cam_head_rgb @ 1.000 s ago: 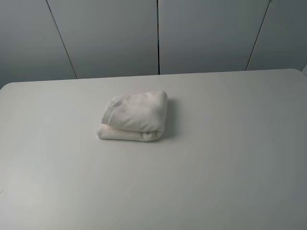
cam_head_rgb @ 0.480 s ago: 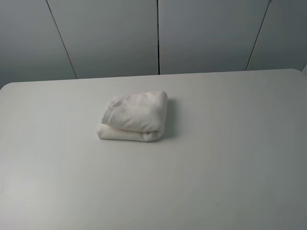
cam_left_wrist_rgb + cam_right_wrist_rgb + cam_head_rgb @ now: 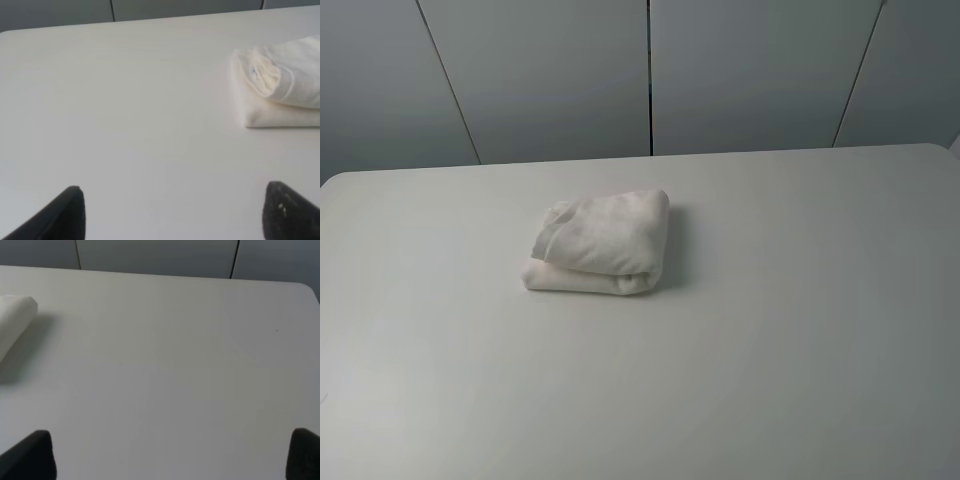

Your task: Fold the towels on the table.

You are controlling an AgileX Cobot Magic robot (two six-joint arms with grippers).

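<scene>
We see one cream terry towel [image 3: 598, 244] lying folded into a thick, compact bundle left of the middle of the white desk [image 3: 800, 330]. Its upper layer curls over the flat lower fold, and a small label shows at its left end.

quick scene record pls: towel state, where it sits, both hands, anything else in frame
towel: one cream terry towel, folded into a compact stack, small label showing at one edge
position: on the white table, left of centre in the high view
left hand: open, empty, clear of the towel
right hand: open, empty, clear of the towel
backdrop: grey panelled wall
fold status: looks done
</scene>
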